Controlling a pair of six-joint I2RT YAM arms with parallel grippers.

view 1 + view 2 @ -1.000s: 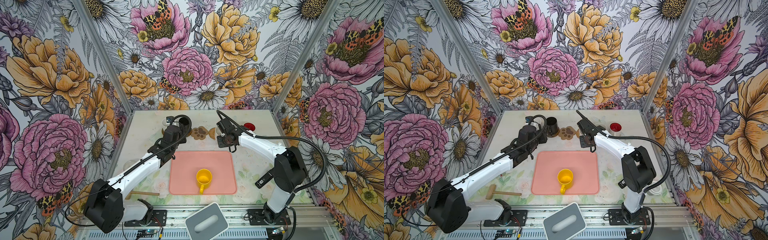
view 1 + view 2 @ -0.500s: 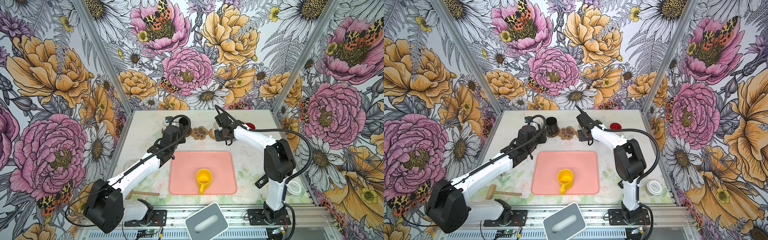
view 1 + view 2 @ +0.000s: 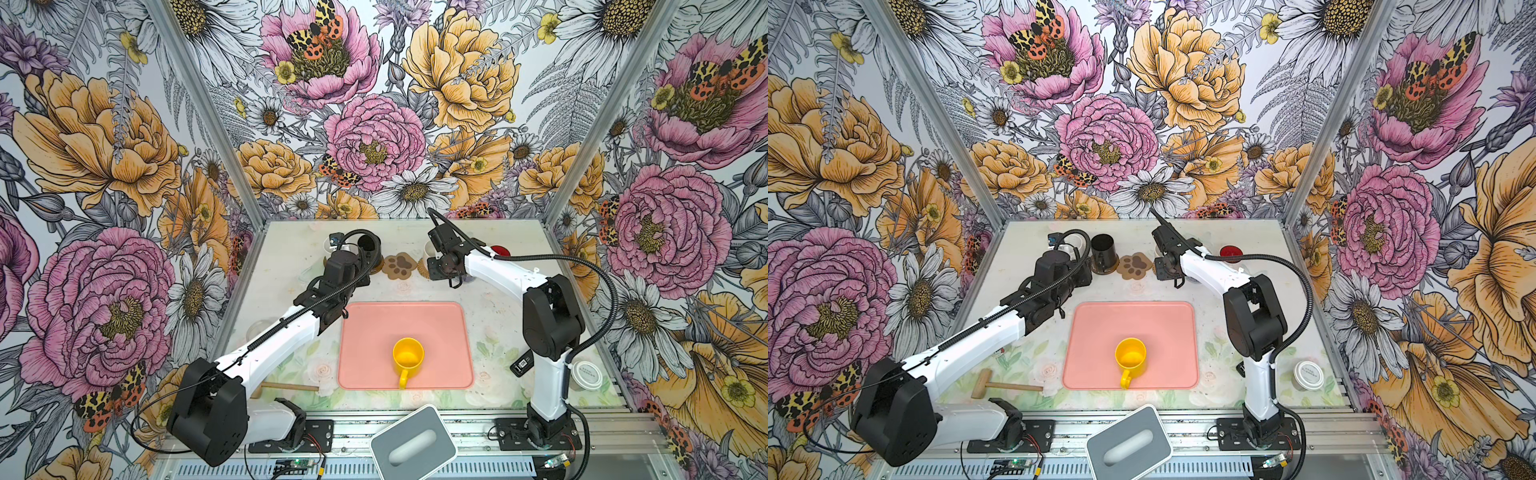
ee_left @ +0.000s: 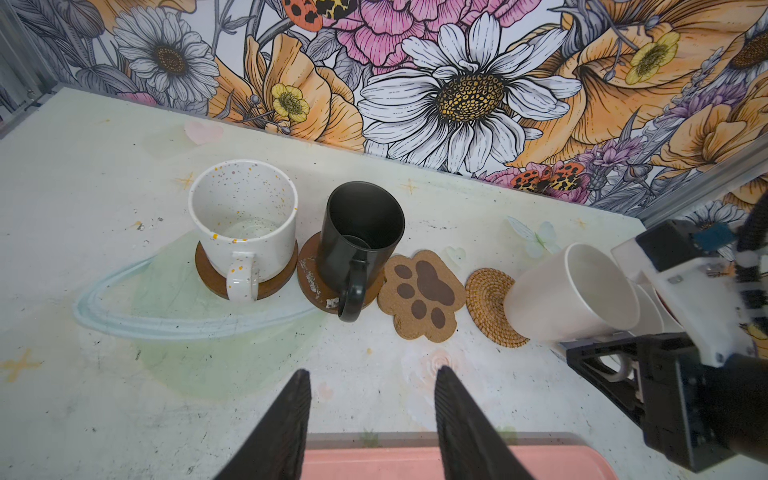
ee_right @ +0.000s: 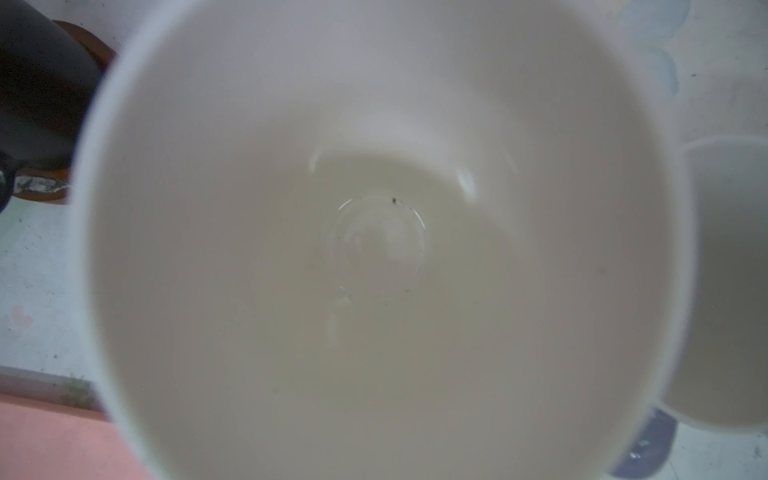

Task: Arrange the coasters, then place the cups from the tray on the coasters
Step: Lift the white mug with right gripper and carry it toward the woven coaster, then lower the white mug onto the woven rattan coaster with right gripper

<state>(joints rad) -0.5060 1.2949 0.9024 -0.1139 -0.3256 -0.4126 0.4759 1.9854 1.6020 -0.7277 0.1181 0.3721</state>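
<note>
Left wrist view shows the right hand [image 4: 611, 365] clamped on the handle of the cream-white mug [image 4: 569, 299], tilted above the rattan coaster [image 4: 486, 307] (left hand [image 4: 372, 374] spread and empty near it), so it should be levelled and centred before release.

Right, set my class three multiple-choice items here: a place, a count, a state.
1. The paw-print coaster lies: A between the black cup and the rattan coaster; B on the tray; C under the yellow cup.
2. Cups on the tray: A none; B one; C three.
3. The left gripper is: A open, empty; B shut on the black cup; C shut on the tray.
1 A: it sits bare between them. 2 B: only the yellow cup stands there. 3 A: its jaws stand apart, nothing between.
</note>
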